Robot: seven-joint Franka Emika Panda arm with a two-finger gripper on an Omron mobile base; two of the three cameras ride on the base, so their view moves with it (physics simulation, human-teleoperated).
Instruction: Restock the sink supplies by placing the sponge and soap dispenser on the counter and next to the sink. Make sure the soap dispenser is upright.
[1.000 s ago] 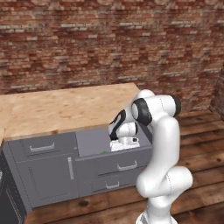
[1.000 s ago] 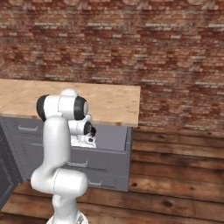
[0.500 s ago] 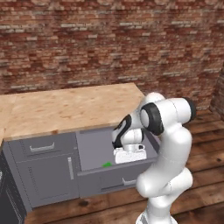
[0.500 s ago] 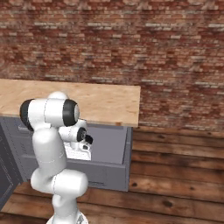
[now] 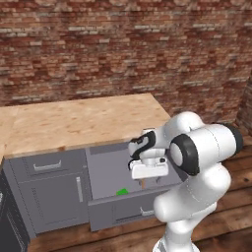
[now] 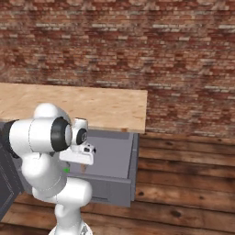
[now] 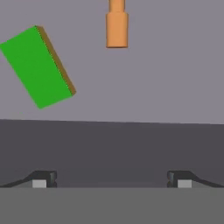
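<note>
The sponge (image 7: 37, 65), a bright-green flat block with a brown edge, lies on the floor of an open grey drawer (image 7: 175, 70) and shows small in the left base view (image 5: 122, 192). The soap dispenser (image 7: 117, 28) lies beside it, with just its orange-brown tapered part showing at the hand view's top edge. My gripper (image 7: 111, 181) hangs open over the drawer (image 5: 149, 178), above both things and touching neither. The counter (image 5: 83, 123) is a tan slab above the drawer. The sink is out of view.
The drawer's dark front wall (image 7: 109, 148) shows behind my fingertips in the hand view. A shut grey cabinet door (image 5: 49, 197) is left of the drawer. A brick wall (image 5: 123, 49) rises behind the counter, and a wood floor (image 6: 183, 183) lies to the right.
My hand has drawn the drawer further open and risen from inside it to just above it, and the elbow has swung toward the cameras. The sponge has come into sight.
</note>
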